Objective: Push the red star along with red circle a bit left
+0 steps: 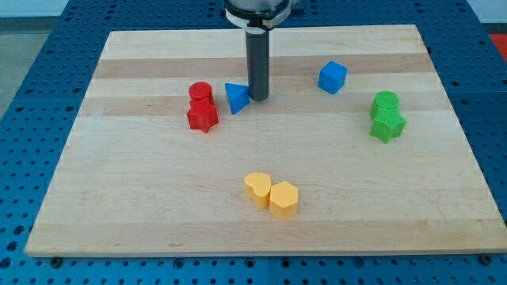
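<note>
With no hand, only my tip (258, 97) touching the blue triangle (236, 97) right of the touching red circle (200, 92) and red star (203, 116), I judge the leftward push about to start.

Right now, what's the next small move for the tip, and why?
Probably go around the blue triangle first. My tip sits against its right edge, and the red circle and red star lie just left of it, so pushing straight left would drive the triangle into them.
</note>
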Available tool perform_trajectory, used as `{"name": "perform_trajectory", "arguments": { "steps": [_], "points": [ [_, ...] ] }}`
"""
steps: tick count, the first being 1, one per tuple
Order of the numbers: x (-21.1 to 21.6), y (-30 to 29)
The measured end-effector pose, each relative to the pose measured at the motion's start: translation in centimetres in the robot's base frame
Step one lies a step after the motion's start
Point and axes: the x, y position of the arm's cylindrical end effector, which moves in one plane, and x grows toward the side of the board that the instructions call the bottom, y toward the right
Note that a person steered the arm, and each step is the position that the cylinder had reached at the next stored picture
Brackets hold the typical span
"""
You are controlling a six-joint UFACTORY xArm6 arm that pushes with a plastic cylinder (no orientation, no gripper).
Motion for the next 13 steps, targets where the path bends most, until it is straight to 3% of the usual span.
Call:
{"name": "perform_trajectory", "arguments": {
  "steps": [2,3,5,7,13],
  "points": [
    [0.0,-0.2],
    [0.0,2.4],
    [3.5,5.2],
    [6.0,3.1],
    [6.0,-5.3]
  ]
}}
